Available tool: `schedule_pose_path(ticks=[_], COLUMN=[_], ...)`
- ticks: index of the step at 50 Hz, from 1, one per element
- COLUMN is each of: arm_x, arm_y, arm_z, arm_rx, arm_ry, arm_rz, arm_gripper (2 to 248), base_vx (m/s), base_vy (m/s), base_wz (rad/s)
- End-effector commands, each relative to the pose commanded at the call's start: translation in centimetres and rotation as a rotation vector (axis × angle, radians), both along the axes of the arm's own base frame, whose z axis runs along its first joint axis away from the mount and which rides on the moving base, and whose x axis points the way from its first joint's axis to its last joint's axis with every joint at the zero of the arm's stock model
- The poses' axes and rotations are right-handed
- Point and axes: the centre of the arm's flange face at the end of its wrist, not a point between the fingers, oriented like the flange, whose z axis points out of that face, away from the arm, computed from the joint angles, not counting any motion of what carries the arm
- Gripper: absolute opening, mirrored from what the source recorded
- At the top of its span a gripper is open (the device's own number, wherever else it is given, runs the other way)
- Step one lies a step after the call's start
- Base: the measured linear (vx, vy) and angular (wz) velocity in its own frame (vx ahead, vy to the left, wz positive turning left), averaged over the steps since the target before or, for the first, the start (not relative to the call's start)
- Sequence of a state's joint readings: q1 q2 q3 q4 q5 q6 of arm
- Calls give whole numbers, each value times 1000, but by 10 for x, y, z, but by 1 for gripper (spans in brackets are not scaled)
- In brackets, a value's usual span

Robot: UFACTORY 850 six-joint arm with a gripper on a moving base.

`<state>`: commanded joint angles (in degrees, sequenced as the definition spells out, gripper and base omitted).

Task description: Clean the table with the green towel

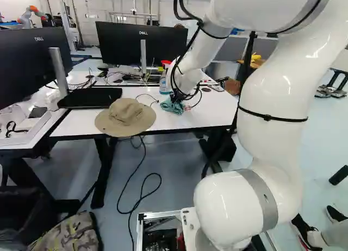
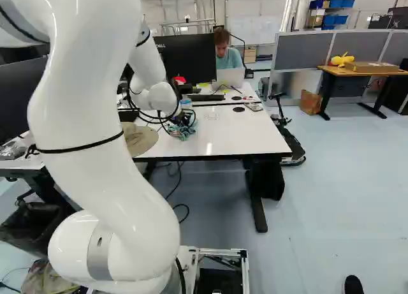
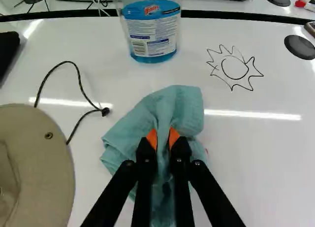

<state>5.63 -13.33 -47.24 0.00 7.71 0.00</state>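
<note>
From where I stand, the hat (image 1: pixel 125 117) lies at the left of the white table (image 2: pixel 248 138), its brim reaching past the near edge. Its dark cord (image 3: pixel 78 79) trails toward the towel, so the first strokes should stay clear of that side or they may drag cord and hat along. Next comes the spray bottle (image 3: pixel 150 30), upright just beyond the towel; a long forward push could topple it. The green towel (image 3: pixel 184 101) sits bunched on the tabletop, its middle pinched firmly between both pads of the gripper (image 3: pixel 163 134). Light, even pressure should keep the loose folds flat. To the right is the drawn sun (image 3: pixel 234 69), a sensible target: wipe over it in overlapping passes.
</note>
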Motion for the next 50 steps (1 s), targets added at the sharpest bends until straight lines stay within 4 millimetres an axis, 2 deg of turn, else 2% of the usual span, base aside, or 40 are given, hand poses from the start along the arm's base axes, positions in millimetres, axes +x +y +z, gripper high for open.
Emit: schedule_pose_path(ticks=[10, 22, 50], arm_x=[-16, -40, -89], arm_y=[9, 8, -19], arm_z=[0, 1, 1], arm_rx=[-1, -1, -2], arm_ry=[6, 13, 23], arm_rz=[22, 25, -25], arm_gripper=[46, 46, 46], base_vx=[0, 0, 0], base_vy=[0, 0, 0], base_wz=[0, 0, 0])
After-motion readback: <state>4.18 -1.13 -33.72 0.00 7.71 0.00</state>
